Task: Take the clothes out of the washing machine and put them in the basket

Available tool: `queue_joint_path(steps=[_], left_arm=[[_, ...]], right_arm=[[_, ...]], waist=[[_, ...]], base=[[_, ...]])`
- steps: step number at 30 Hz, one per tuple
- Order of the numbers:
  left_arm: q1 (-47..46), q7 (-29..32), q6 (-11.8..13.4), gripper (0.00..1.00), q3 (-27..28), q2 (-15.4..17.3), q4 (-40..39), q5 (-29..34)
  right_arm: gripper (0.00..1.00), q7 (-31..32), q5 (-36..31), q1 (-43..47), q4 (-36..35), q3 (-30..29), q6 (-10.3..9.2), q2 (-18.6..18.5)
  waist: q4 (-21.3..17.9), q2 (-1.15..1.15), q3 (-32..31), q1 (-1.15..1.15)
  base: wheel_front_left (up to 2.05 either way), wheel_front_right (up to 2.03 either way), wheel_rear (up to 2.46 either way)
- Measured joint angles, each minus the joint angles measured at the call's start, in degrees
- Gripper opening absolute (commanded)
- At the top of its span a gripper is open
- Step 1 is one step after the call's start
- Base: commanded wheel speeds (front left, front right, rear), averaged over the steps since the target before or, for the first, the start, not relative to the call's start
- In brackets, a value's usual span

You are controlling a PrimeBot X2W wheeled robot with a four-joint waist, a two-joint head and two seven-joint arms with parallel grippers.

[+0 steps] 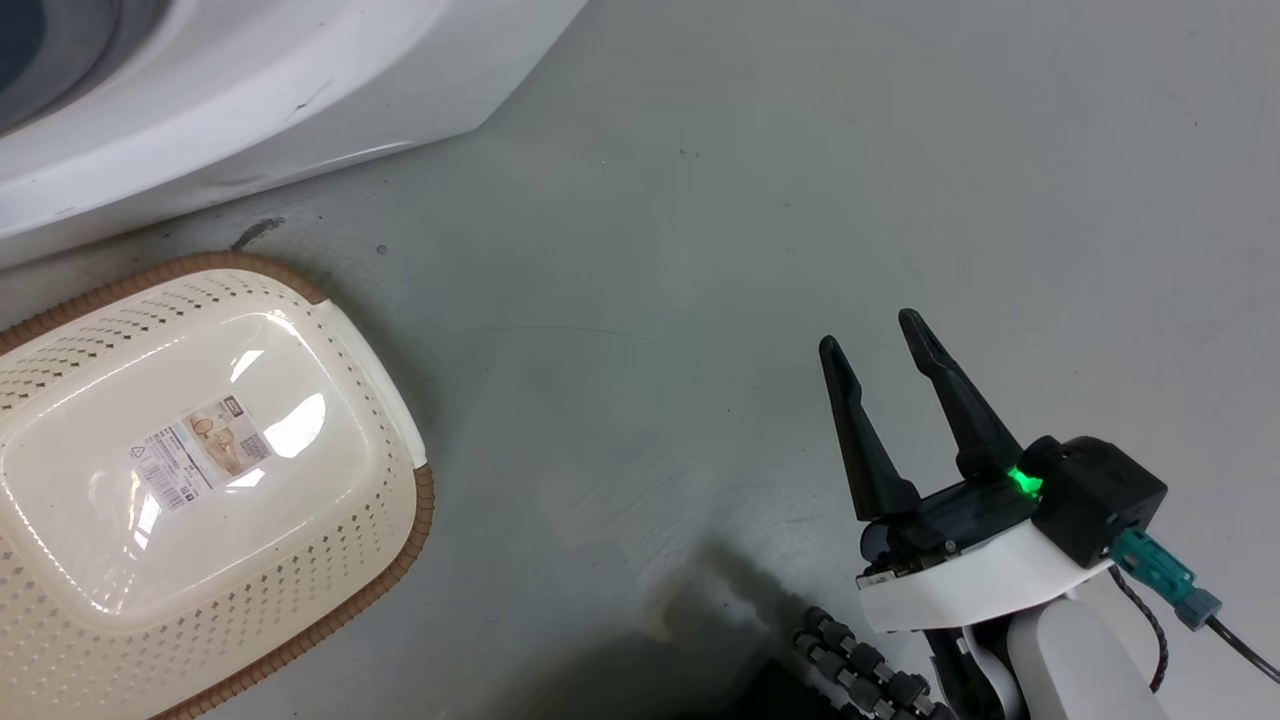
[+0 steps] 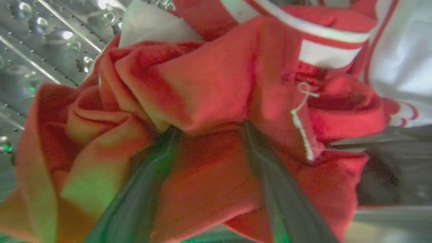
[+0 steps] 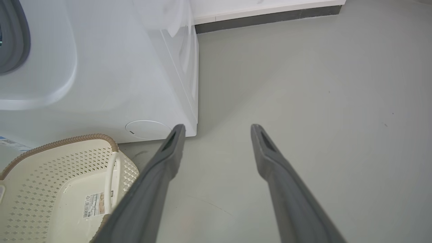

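Closest in, the left gripper (image 2: 211,126) is seen with its two dark fingers (image 2: 270,189) spread apart and driven into the clothes (image 2: 209,84). A thick red fold is bunched between them, and the tips are lost in the cloth. By the look of it, nothing has been clamped yet.

The bundle is found inside the washing machine (image 1: 250,100), heaped against the perforated steel drum (image 2: 40,50). White trim (image 2: 324,54) is shown along its upper edge, and a thin pale cord (image 2: 300,125) is draped down the front.

The load is judged soft, limp and light. It can be expected to sag and trail once lifted, and perhaps to slip if only an edge is pinched. The fat central fold between the fingers is the place to be gripped, not the cord or the trim. Whether the cloth is damp cannot be told.

Further out, the right gripper (image 1: 870,330) is held with its fingers parted, with nothing between them, over the grey floor (image 1: 700,200). The basket (image 1: 70,360) is set on that floor just beside the machine's front, its bottom label (image 1: 200,450) plainly shown.
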Motion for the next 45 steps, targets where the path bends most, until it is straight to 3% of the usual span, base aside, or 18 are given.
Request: queue_joint_path(steps=[1,2,7,15,16,23,33,39,45], left_arm=[[0.01,1.05,0.25,0.41,0.00,0.18,-0.41,-0.08],[0.09,1.60,0.63,0.00,0.05,0.36,-0.98,-0.22],[3.14,0.38,2.72,0.00,0.33,1.25,-5.10,-0.51],[11.14,-9.10,5.83,0.00,1.99,0.82,-10.94,-2.11],[14.96,-15.27,6.68,0.00,2.79,-0.16,-11.82,-3.24],[23.59,-32.57,7.42,0.00,4.46,-4.25,-10.22,-5.45],[30.33,-53.00,5.02,0.00,4.26,-11.13,-3.93,-7.12],[34.59,-55.77,4.22,0.00,4.13,-13.89,-3.01,-6.81],[41.09,-55.86,4.31,0.00,6.94,-15.28,-11.31,-5.04]], right_arm=[[1.00,0.00,0.22,0.00,-0.01,0.20,0.00,0.00],[1.00,0.00,0.41,-0.01,-0.02,0.35,0.00,0.00],[1.00,0.00,0.91,-0.26,0.08,0.51,0.01,0.01],[1.00,0.00,0.84,-1.13,1.11,-0.31,0.00,0.01],[1.00,0.00,0.68,-1.17,1.63,-0.63,0.00,0.01],[1.00,0.00,-0.81,-0.35,3.34,-2.79,0.00,0.04],[1.00,0.00,-3.24,2.46,6.03,-5.91,0.00,0.05],[1.00,-0.01,-3.96,4.33,7.60,-7.26,0.00,0.07],[1.00,0.00,-4.22,5.86,8.59,-8.11,0.00,0.05]], waist=[[-0.09,0.00,0.00,0.00],[-0.14,0.00,0.00,0.00],[-0.03,0.00,-0.09,0.00],[0.84,0.00,-2.10,0.00],[1.20,0.00,-3.62,0.00],[2.40,0.00,-9.21,0.00],[5.90,0.00,-19.45,-0.01],[8.57,0.00,-25.15,-0.01],[10.87,0.00,-30.16,-0.02]], base=[[0.00,0.00,0.00],[0.00,0.00,0.00],[0.00,0.00,0.00],[0.00,0.00,0.00],[0.00,0.00,0.00],[0.00,0.00,0.00],[0.00,0.00,0.00],[0.00,0.00,0.00],[0.00,0.00,0.00]])
